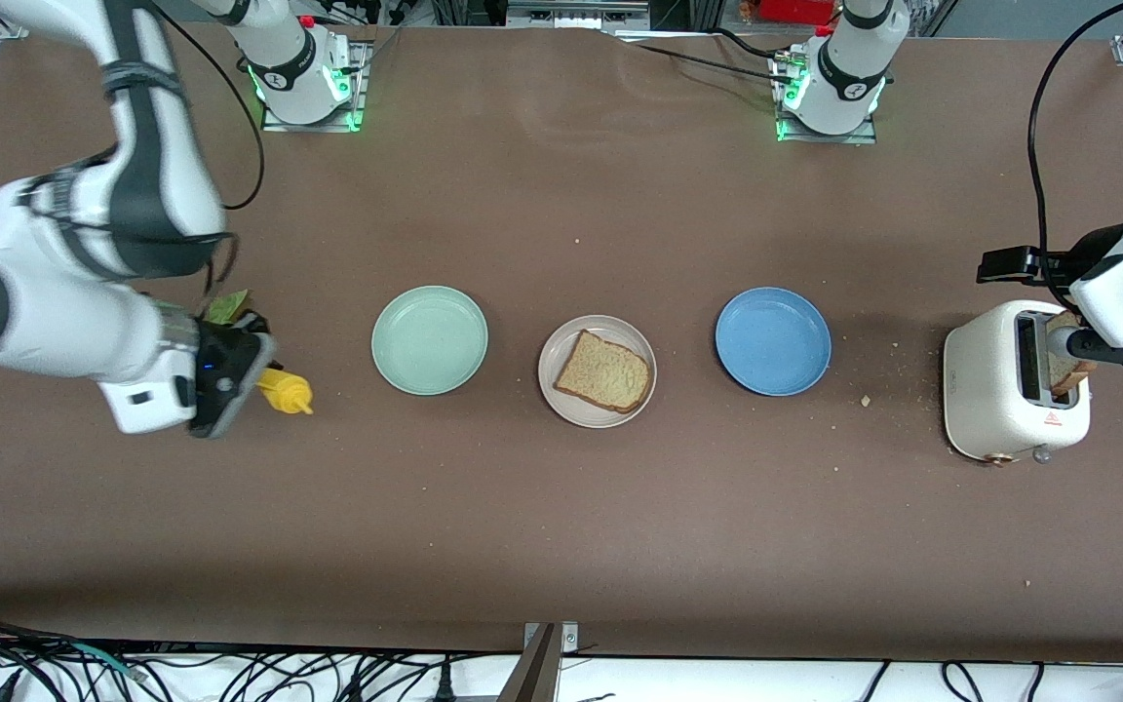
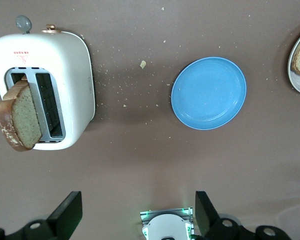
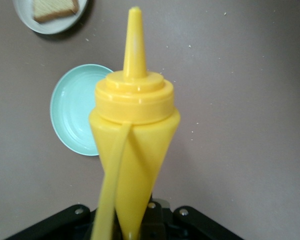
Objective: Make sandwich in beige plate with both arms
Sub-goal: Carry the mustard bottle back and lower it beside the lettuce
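Right gripper [image 1: 254, 375] at front view's left edge, clamped on yellow bottle [image 3: 132, 135]. Left gripper [image 2: 137, 212] spread wide, empty, over toaster [image 2: 65, 65]; left wrist view shows toaster's bread [image 2: 20, 117]. Beige plate [image 1: 558, 390] center holds one slice [image 1: 605, 371].

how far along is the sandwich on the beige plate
Done: one bread slice on the beige plate. In hand: right gripper shut on the yellow squeeze bottle; left gripper open over the toaster. Left: lettuce and the toaster's slice.

smooth glossy yellow plastic bottle [image 3: 132, 130], matt brown table [image 1: 561, 546], glossy white toaster [image 2: 45, 90], rough bread [image 1: 603, 371].
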### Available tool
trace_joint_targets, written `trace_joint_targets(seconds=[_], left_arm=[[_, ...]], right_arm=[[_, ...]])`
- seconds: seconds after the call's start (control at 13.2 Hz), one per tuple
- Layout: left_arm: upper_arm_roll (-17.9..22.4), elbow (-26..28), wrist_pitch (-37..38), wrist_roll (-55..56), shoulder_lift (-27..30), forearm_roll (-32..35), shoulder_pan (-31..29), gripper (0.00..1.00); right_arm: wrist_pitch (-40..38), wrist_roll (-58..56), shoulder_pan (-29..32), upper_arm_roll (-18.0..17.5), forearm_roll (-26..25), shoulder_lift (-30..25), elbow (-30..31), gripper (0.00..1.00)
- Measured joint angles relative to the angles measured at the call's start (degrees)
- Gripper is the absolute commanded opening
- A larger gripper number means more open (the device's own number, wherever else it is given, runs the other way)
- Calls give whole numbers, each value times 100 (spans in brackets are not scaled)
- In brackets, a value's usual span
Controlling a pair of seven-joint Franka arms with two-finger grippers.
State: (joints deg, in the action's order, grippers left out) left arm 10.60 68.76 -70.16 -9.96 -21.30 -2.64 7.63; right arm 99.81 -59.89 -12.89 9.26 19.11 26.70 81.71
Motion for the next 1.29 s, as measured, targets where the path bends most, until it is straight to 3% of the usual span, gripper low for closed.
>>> trace_joint_targets(seconds=[0.23, 0.38, 0.53, 0.99, 1.29], left_arm=[[0, 0, 0, 0, 0, 0, 0, 99], [0, 0, 0, 0, 0, 0, 0, 99], [0, 0, 0, 0, 0, 0, 0, 99], [0, 0, 0, 0, 0, 0, 0, 99], [0, 0, 0, 0, 0, 0, 0, 99]], right_arm=[[7, -1398, 548, 193, 1256, -29, 530, 0], [19, -2382, 589, 524, 2353, -27, 995, 0], [99, -3321, 594, 753, 3090, -19, 1530, 0], [168, -6015, 603, 1051, 4420, -25, 2995, 0], [168, -7404, 607, 1233, 4702, -24, 3762, 0]])
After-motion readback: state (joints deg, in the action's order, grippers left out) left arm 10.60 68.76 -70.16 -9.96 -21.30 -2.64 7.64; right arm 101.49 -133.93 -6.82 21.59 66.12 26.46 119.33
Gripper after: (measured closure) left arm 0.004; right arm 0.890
